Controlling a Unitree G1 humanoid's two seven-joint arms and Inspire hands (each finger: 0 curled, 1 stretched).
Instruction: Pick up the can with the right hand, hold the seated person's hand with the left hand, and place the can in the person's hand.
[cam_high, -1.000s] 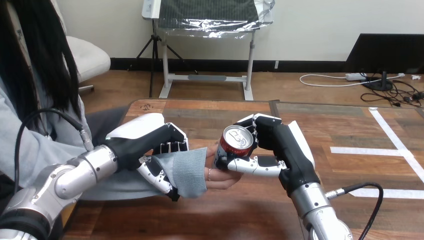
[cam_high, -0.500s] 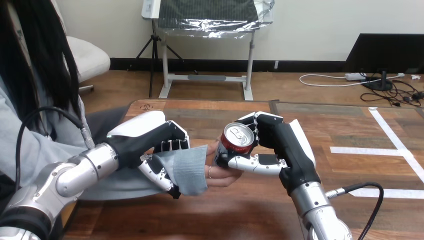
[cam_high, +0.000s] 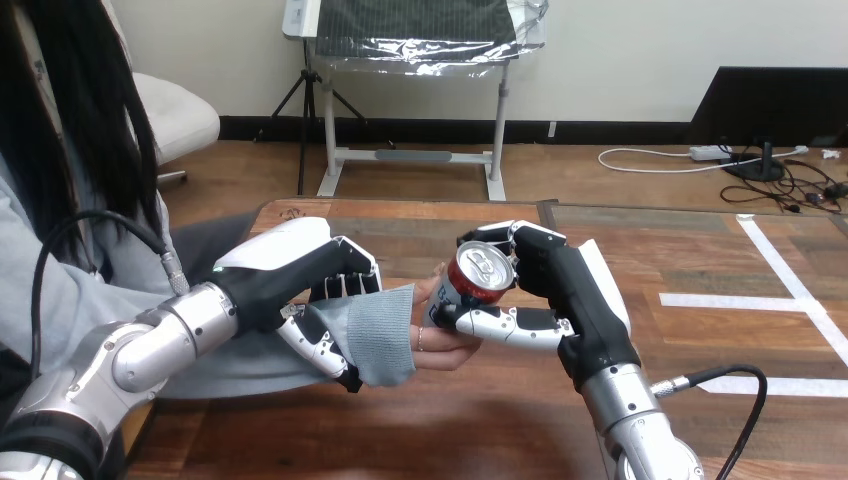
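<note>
Currently: handover step. The can (cam_high: 470, 291) is tilted in the right hand (cam_high: 560, 290), directly over the person's hand (cam_high: 445, 346).
Right hand: closed on the can, with its fingers wrapped round the far side and the thumb lying along the near lower side.
Left hand (cam_high: 290, 280): closed round the person's wrist. Its fingers curl over the top of the grey sleeve (cam_high: 385, 335) and the thumb sits underneath.
Person's hand: palm up just past the cuff and above the counter (cam_high: 500, 420), fingers loosely open beneath the can.
Contact: the can's lower end is at the palm, but whether it rests there or is just off it cannot be told.
Can's attitude: leaning, with its silver top turned up and toward the robot.
Doing it well: I would bring the can upright, or lay it flat along the palm, before letting go, so its weight lands in the middle of the palm and not on the fingertips.
Release: probably best done slowly, thumb first, and only once the person's fingers close round the can.
Left hand's part: a light, steady support under the wrist. Squeezing or lifting would likely tip the palm.
Risk: letting go while the can leans could send it rolling off onto the counter.
</note>
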